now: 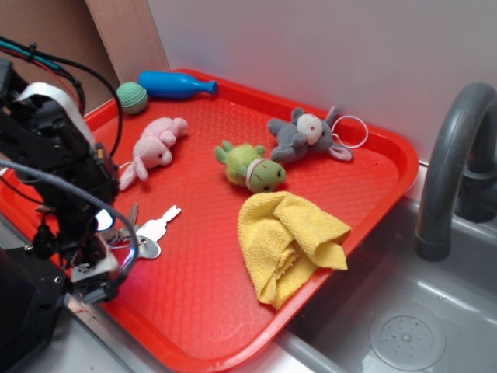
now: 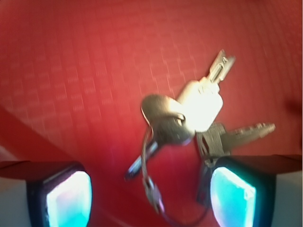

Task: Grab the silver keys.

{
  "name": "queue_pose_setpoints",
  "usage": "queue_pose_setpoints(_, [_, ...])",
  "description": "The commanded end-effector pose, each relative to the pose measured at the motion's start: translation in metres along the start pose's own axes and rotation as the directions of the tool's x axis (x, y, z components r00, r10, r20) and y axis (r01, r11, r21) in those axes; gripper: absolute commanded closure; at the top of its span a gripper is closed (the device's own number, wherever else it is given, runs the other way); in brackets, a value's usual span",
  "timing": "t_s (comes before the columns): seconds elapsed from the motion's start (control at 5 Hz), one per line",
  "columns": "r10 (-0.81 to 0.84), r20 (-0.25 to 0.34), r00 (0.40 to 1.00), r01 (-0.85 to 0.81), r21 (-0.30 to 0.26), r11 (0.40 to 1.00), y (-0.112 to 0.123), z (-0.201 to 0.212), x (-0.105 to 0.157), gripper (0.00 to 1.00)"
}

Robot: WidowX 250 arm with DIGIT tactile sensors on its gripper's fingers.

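Observation:
The silver keys (image 2: 189,113) lie flat on the red tray (image 2: 71,61), a small bunch on a thin wire ring with one pale whitish key on top. In the exterior view the silver keys (image 1: 151,231) rest near the tray's front left, partly hidden by the arm. My gripper (image 2: 150,198) hangs just above them and is open, its two glowing pads (image 2: 70,198) set wide apart. The ring's loop lies between the pads, and the right pad overlaps the edge of the bunch. Nothing is held. In the exterior view the gripper (image 1: 101,268) is low over the tray.
On the red tray (image 1: 202,311) lie a crumpled yellow cloth (image 1: 287,241), a green plush (image 1: 252,165), a grey plush (image 1: 304,136), a pink plush (image 1: 151,149), a green ball (image 1: 132,97) and a blue bottle-shaped toy (image 1: 175,84). A sink with a grey faucet (image 1: 450,171) is on the right.

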State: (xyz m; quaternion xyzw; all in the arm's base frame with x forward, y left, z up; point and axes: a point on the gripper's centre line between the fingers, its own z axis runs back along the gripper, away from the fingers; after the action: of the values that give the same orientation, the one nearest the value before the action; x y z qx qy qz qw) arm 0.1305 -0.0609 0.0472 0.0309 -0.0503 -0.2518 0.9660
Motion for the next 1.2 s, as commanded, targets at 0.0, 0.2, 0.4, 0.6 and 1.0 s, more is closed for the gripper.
queue_pose_setpoints(0.0, [-0.029,0.030,0.999,0.029,-0.020,0.999,-0.008,-0.001,0.009,1.00])
queue_pose_setpoints(0.2, [-0.031,0.042,0.999,0.032,-0.033,0.999,-0.010,0.005,0.005,1.00])
queue_pose_setpoints(0.4, [-0.029,0.046,0.999,0.030,-0.031,0.999,-0.012,0.009,0.003,1.00])
queue_pose_setpoints(0.6, [-0.028,0.043,0.999,0.029,-0.033,0.999,-0.015,0.012,0.002,1.00])
queue_pose_setpoints(1.0, [0.001,0.008,1.000,0.000,-0.034,0.999,-0.012,0.010,0.007,1.00])
